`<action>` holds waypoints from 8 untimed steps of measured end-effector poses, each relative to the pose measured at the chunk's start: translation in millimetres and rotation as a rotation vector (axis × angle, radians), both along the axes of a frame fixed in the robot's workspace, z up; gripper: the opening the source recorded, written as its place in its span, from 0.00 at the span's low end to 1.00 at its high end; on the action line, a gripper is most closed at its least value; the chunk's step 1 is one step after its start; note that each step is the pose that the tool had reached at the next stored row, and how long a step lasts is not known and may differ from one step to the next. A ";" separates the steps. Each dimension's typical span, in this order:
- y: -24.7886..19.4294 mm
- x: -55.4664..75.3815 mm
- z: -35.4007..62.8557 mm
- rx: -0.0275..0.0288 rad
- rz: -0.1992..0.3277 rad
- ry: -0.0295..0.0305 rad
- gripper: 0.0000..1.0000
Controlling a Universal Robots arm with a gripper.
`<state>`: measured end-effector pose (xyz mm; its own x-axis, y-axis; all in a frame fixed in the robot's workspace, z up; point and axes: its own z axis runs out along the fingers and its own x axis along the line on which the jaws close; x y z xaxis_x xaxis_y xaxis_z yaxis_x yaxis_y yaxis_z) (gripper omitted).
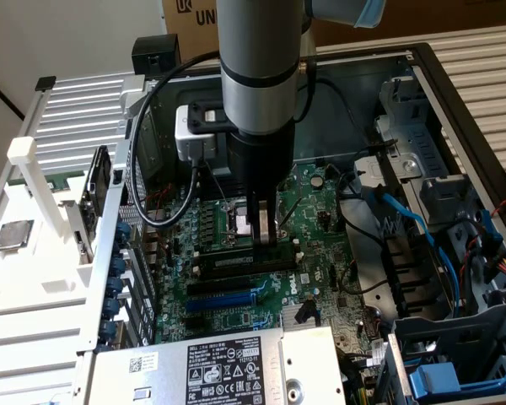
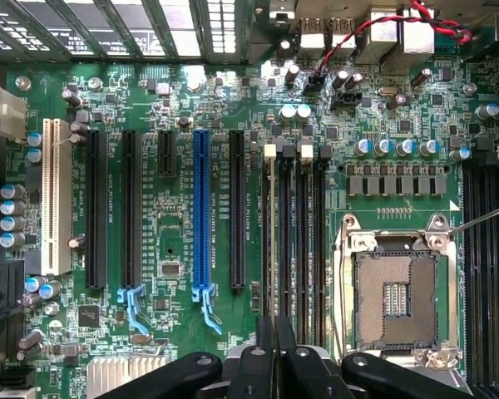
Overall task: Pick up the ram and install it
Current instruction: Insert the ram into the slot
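My gripper (image 1: 266, 239) reaches straight down into the open computer case, over the row of black memory slots (image 2: 303, 241) on the green motherboard (image 2: 175, 216). The ram (image 1: 236, 264) stands on edge in the slot on the side of the blue expansion slot (image 2: 201, 216), a long dark strip along the board. In the wrist view it is edge-on, a thin line (image 2: 276, 249) running away from my fingertips. My gripper (image 2: 276, 353) is shut, its two black fingers (image 2: 264, 362) pinching the stick's top edge near the middle of its length.
The open CPU socket (image 2: 397, 291) lies just beside the memory slots, its thin lever sticking up. A silver power supply (image 1: 228, 367) borders the board at the front. Blue cables (image 1: 405, 219) and drive cages fill the exterior view's right. A white rack with a square chip (image 1: 13, 236) stands outside the case at the left.
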<state>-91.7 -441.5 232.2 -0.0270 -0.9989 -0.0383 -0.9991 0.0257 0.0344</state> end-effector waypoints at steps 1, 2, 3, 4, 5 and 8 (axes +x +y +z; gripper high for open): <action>0.0 0.0 -0.1 0.0000 0.000 0.0000 0.12; 0.0 0.0 -1.0 0.0002 0.000 -0.0002 0.12; 0.0 0.0 -1.6 0.0000 0.000 -0.0001 0.12; 0.0 0.0 -1.8 -0.0003 0.000 0.0001 0.12; 0.0 0.0 -2.2 -0.0001 0.000 0.0000 0.12; 0.0 0.0 -3.2 -0.0003 0.000 0.0001 0.12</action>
<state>-91.7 -441.6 229.0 -0.0270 -0.9989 -0.0380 -0.9991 0.0257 0.0345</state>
